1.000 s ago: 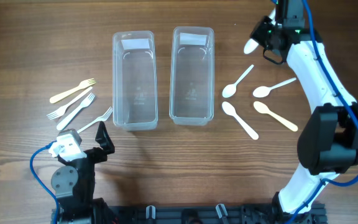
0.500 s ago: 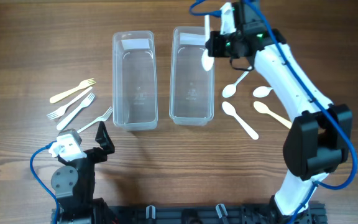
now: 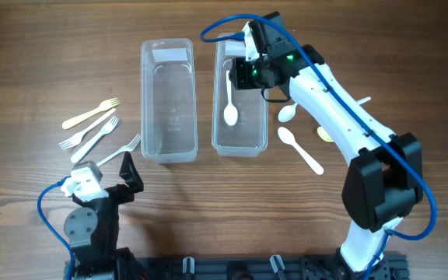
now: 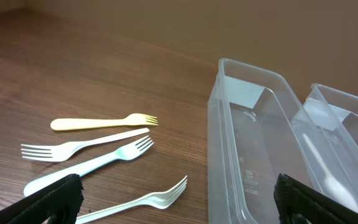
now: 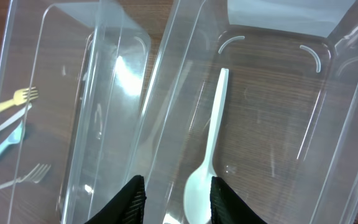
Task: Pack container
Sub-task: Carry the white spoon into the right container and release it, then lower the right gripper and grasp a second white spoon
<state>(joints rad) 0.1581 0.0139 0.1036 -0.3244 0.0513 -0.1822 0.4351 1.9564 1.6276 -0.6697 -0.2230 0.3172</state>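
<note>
Right hand (image 3: 240, 75) over right container (image 3: 266, 128), fingers apart, come across from 1 o'clock. White spoon (image 3: 230, 103), carried before, now lies loose inside. One packed; other spoons (image 3: 299, 149) wait at 3 o'clock. Left hand (image 4: 179, 208) idle at 7 o'clock, apart, empty.

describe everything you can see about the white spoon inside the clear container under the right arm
The white spoon looks like thin, glossy plastic, one piece with a slim straight handle and a small oval bowl. It lies lengthwise inside the clear container, near the wall facing the other tub. Its handle points toward the labelled end and its bowl toward the middle. It seems to rest on the container floor. The right claw hangs open above it, fingers either side of the bowl; any contact with them cannot be made out.
</note>
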